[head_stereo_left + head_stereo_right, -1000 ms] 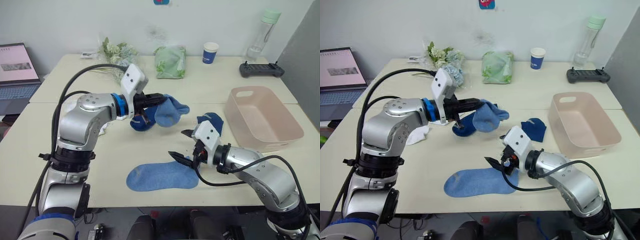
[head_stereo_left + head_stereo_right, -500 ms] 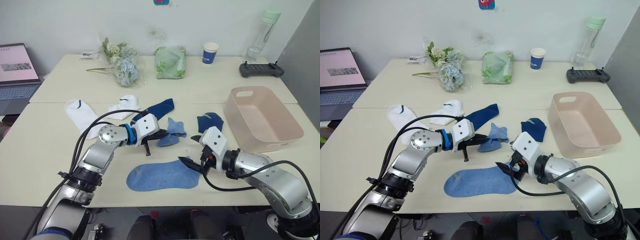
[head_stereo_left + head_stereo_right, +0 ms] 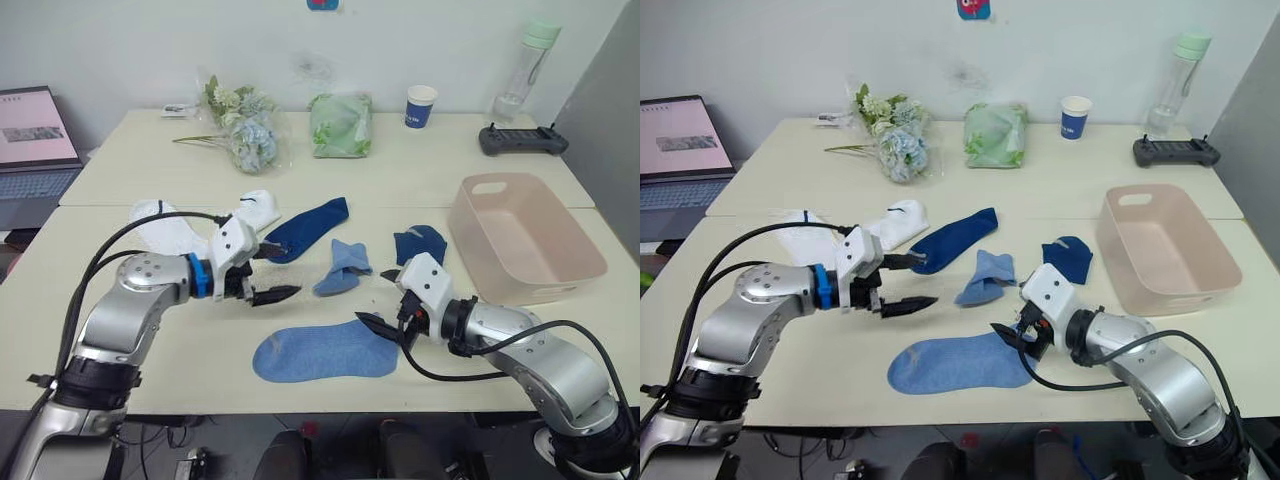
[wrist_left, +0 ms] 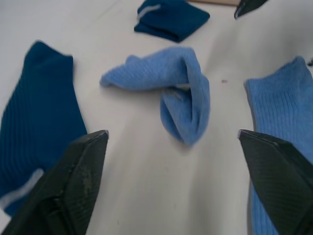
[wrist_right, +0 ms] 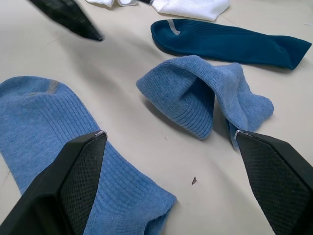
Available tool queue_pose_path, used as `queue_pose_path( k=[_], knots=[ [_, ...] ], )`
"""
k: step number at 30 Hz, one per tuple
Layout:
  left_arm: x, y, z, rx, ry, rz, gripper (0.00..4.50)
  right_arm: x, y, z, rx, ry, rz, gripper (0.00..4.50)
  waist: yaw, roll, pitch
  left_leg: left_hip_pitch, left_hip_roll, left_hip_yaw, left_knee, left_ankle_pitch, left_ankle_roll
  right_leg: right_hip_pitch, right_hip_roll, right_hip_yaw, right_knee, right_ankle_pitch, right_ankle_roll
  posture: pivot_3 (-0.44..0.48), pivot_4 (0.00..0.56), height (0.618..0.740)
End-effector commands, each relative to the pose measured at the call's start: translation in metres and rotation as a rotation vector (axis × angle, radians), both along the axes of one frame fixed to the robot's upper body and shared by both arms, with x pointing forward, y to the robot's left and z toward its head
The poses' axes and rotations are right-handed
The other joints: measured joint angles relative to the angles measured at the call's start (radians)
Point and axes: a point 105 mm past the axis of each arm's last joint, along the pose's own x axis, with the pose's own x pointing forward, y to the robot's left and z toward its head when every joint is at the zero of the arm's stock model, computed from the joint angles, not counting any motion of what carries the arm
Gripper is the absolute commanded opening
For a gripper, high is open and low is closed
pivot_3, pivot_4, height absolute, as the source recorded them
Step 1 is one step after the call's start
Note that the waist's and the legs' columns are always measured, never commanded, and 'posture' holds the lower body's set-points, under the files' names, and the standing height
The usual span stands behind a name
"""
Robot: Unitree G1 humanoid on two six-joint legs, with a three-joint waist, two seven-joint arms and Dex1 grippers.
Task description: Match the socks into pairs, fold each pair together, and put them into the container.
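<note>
Two light blue socks lie apart on the surface: a flat one (image 3: 325,352) near the front edge, a crumpled one (image 3: 343,268) just beyond. Both claws, left (image 3: 270,274) and right (image 3: 385,298), are released and empty. The pink container (image 3: 523,236) sits empty. Risk: the crumpled sock's folds may bunch, misaligning the pair.

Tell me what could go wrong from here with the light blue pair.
The crumpled sock lies apart from the flat sock, folded over itself, so a grab may catch one layer only. The right gripper, open, hangs by the flat sock's cuff and could drag it. The left gripper is open and empty; the container holds nothing yet.
</note>
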Motion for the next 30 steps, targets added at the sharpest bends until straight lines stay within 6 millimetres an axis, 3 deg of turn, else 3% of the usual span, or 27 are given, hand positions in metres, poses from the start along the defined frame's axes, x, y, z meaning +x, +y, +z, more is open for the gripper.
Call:
queue_pose_path(
  k=[1,5,11,15,17,21,26,30],
  knots=[
    [-0.004,-0.015,0.000,-0.002,-0.056,-0.043,4.48,0.003,0.003,0.012,0.012,-0.060,0.010,4.50,0.003,0.000,0.000,0.000,-0.001,0.000,0.000,0.000,0.000,0.000,0.000,0.000,0.000,0.000,0.000,0.000,0.150,0.740],
    [-0.002,-0.034,-0.022,0.021,-0.044,-0.052,4.48,0.004,0.003,0.013,0.011,-0.064,0.009,4.50,0.003,0.000,0.000,0.000,-0.001,0.000,0.000,0.000,0.000,0.000,-0.001,0.000,-0.001,0.000,0.000,0.000,0.150,0.740],
    [0.020,-0.055,-0.043,-0.005,-0.036,0.009,4.48,0.004,0.003,0.014,0.011,-0.068,0.004,4.50,0.001,0.000,0.000,0.000,0.000,0.000,0.000,0.000,0.000,0.000,0.000,-0.001,0.001,0.000,0.000,0.000,0.150,0.740],
    [0.029,-0.061,-0.046,-0.004,-0.045,0.001,3.57,0.003,0.003,0.015,0.014,-0.070,-0.003,4.50,-0.001,0.000,0.000,0.000,0.000,0.000,0.000,0.000,0.000,0.000,0.000,0.000,0.001,0.000,0.000,0.000,0.150,0.740],
    [0.029,-0.061,-0.046,0.005,-0.040,-0.023,2.90,0.002,0.003,0.015,0.013,-0.070,-0.005,4.50,-0.002,0.000,0.000,0.000,0.000,0.000,0.000,0.000,0.000,0.000,0.000,0.000,0.001,0.000,0.000,0.000,0.150,0.740],
    [0.020,-0.055,-0.040,0.004,-0.008,-0.074,1.66,0.002,0.003,0.015,0.018,-0.073,-0.014,4.50,-0.003,0.000,0.000,0.000,0.000,0.000,0.000,0.000,0.000,0.000,0.000,0.000,0.001,0.000,0.000,0.000,0.150,0.740],
    [0.003,-0.034,-0.034,0.059,0.035,-0.127,0.04,0.004,0.004,0.015,0.024,-0.080,-0.028,4.50,-0.004,0.000,0.000,0.000,0.001,0.000,0.000,0.000,0.000,0.000,0.000,0.000,0.001,0.000,0.000,0.000,0.150,0.740],
    [0.003,-0.008,-0.026,0.171,-0.009,-0.131,0.01,0.007,0.005,0.013,0.013,-0.089,-0.027,4.50,-0.003,0.000,0.000,0.000,0.001,-0.001,0.000,0.000,0.000,0.000,0.000,-0.001,0.001,0.000,0.000,0.000,0.150,0.740]
  ],
)
